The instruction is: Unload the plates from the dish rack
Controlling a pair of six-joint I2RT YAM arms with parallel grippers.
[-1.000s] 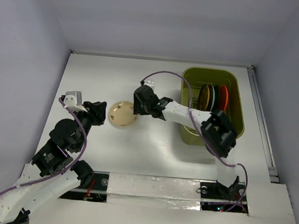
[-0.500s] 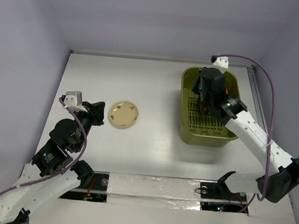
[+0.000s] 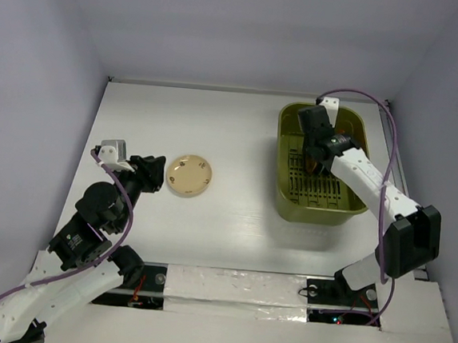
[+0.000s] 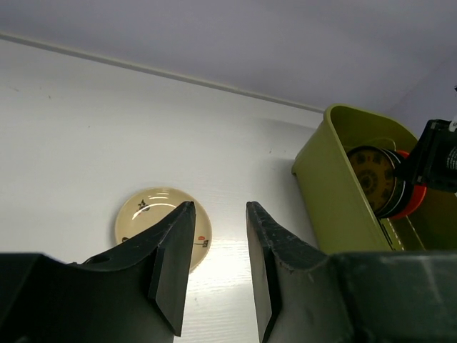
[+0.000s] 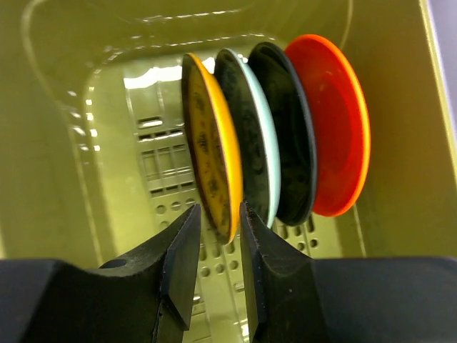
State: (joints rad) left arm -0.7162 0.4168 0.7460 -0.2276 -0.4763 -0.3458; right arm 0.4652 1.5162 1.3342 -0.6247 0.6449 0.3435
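Note:
A cream-tan plate [image 3: 189, 174] lies flat on the white table, just right of my left gripper [image 3: 153, 173]. In the left wrist view that gripper [image 4: 220, 207] is open and holds nothing, with the cream plate [image 4: 146, 214] beyond its left finger. The olive-green dish rack [image 3: 324, 109] stands at the right. Inside it, plates stand on edge: yellow patterned [image 5: 211, 164], pale blue-green [image 5: 270, 157], a dark one [image 5: 293, 143] and orange-red [image 5: 332, 121]. My right gripper [image 5: 219, 207] reaches into the rack, its open jaws astride the yellow plate's lower rim.
The rack's slotted floor [image 5: 164, 179] and tall walls [image 5: 64, 143] close in around the right gripper. From the left wrist view the rack [image 4: 328, 193] shows at the right with the standing plates [image 4: 371, 179]. The table's back edge meets a grey wall [image 3: 249, 37].
The right arm swung from the cream plate on the table to the rack and lowered its jaws over the yellow plate. The left arm has stayed in place.

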